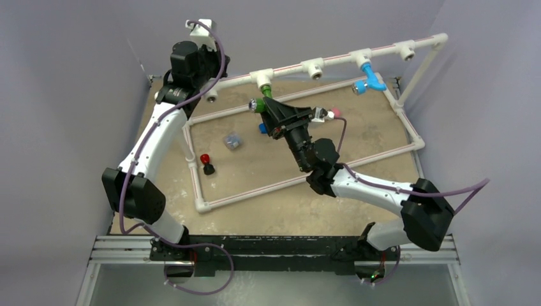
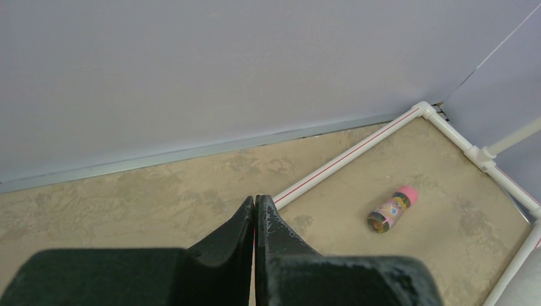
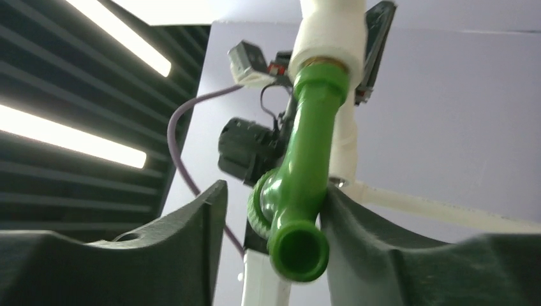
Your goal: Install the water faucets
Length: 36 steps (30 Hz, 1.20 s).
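Right wrist: green faucet [image 3: 307, 167] in fitting [image 3: 328, 32]

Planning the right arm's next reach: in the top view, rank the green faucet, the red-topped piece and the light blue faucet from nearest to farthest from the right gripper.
1. Green faucet: at the right gripper, hanging under the rear pipe.
2. Red-topped piece: to the left and nearer the robot.
3. Light blue faucet: far right, on the same pipe.

Green faucet [image 3: 300, 191] bright, glossy. Light blue faucet [image 1: 370, 80]. Pipe frame [image 2: 357, 148] white with thin red stripe. Table [image 1: 357, 127] mottled tan. Small bottle [image 2: 390, 211]: pink cap, multicoloured label. Walls [image 2: 191, 64] pale lilac.
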Tool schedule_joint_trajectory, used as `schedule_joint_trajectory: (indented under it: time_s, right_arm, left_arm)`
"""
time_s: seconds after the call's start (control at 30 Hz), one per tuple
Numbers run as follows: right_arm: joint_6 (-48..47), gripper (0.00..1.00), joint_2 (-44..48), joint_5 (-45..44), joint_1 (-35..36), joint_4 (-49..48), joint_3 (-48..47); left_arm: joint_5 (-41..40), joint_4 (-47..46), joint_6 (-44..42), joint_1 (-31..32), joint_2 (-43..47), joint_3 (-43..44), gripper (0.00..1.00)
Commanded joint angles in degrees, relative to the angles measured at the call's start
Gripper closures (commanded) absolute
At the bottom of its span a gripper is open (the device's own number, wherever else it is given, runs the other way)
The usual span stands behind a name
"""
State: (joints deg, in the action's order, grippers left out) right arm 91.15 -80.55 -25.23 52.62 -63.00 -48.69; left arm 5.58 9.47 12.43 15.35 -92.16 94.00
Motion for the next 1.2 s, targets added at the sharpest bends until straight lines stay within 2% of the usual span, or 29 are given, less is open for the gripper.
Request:
schedule_joint_trajectory:
  time_s: [0.0,0.17,0.37,0.47,0.63,0.8,0.93,1.03,1.17]
  right_arm:
    - [-4.52,0.39,4.76,6.76,1.20,-1.28,0.46]
    - [-10.51,0.28,7.12,10.40,0.53,2.37,1.50]
    - [-17.12,0.24,11.78,16.43,-1.84,10.60,5.21]
    - [-23.78,0.24,15.80,18.56,-3.06,15.28,6.97]
    - [-43.92,0.23,21.75,18.66,-3.66,27.87,4.41]
    - [-68.22,0.23,25.67,14.47,-3.66,40.06,-0.98]
    - [-88.63,0.23,28.34,12.25,-3.50,41.42,-2.66]
    - [-101.64,0.24,28.57,14.81,-3.47,43.82,-5.34]
    - [-116.88,0.24,29.14,17.72,-3.30,41.07,-5.27]
  left_arm:
    - [0.74,12.00,-0.47,0.64,-3.55,-4.22,1.00]
    - [0.58,12.05,-0.56,0.64,-3.71,-3.98,1.00]
    - [0.48,12.07,-0.71,0.60,-3.95,-3.69,1.00]
    - [0.48,12.13,-0.82,0.64,-3.86,-3.64,1.00]
    - [0.17,12.04,-1.09,0.62,-3.82,-3.73,1.00]
    - [0.17,12.04,-1.33,0.64,-3.84,-3.88,1.00]
    - [-0.07,11.68,-1.51,0.64,-3.72,-4.26,1.00]
    - [0.12,11.78,-1.44,0.64,-4.10,-4.13,1.00]
    - [0.39,11.73,-1.22,0.60,-4.40,-4.13,1.00]
